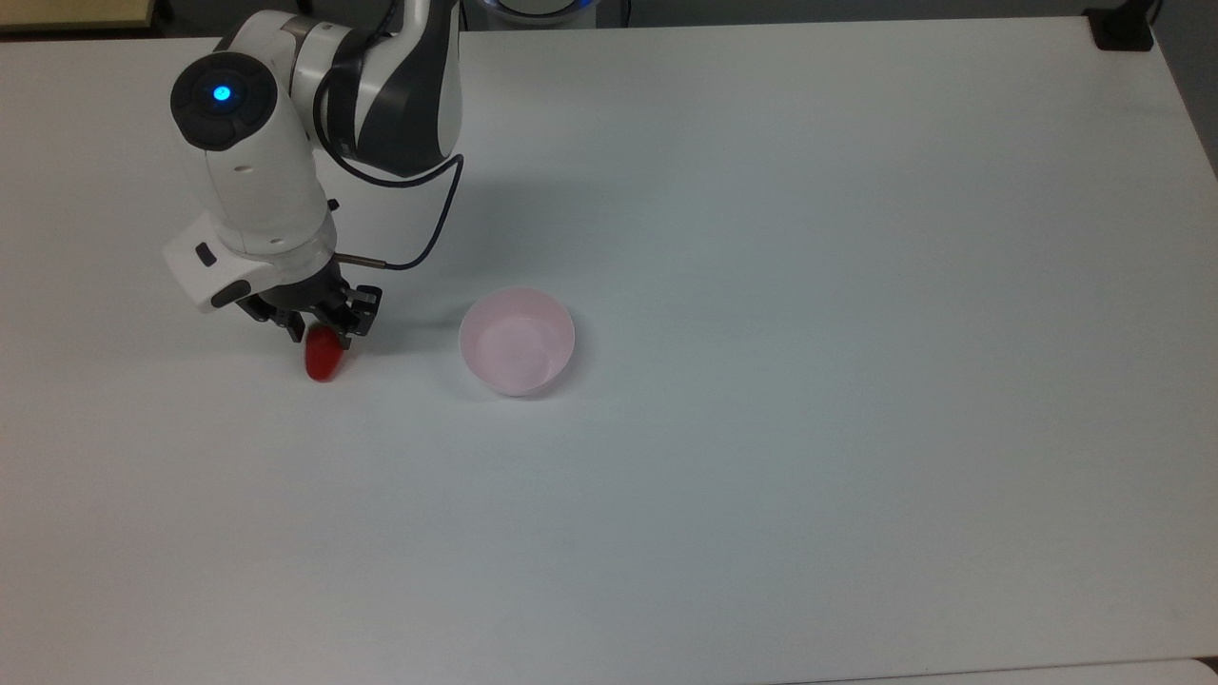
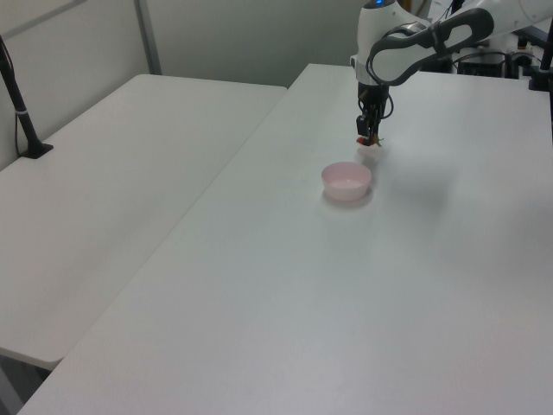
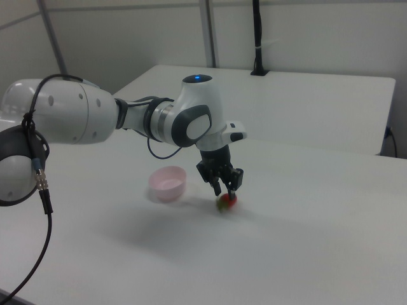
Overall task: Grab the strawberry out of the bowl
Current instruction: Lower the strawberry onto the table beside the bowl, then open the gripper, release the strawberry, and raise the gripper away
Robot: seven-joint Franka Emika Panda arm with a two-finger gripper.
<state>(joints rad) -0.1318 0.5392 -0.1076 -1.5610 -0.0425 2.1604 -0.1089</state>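
room: white partition walls behind, a second white table (image 2: pixel 130 164) beside mine, and a black post (image 3: pixel 257 38) standing at the far edge in the right view.

table: big plain white tabletop (image 1: pixel 809 381), matte, nothing on it but my stuff.

arm: my white arm (image 1: pixel 257 181) reaches down over the top view's left part of the table, black cable (image 1: pixel 433 228) looping off the wrist.

bowl: the pale pink bowl (image 1: pixel 517 342) sits upright with nothing in it, well apart from me, off to the top view's right.

gripper: my gripper (image 1: pixel 317 328) points straight down, low over the table. Jaws are only starting to open, so I'd say the berry is still between my fingertips.

strawberry: the strawberry (image 1: pixel 324 357) is out of the bowl, at my fingertips, still a little above the table. Long axis runs roughly near-to-far in the top view, red tip toward the near edge. Down to the table, that's a short straight drop.
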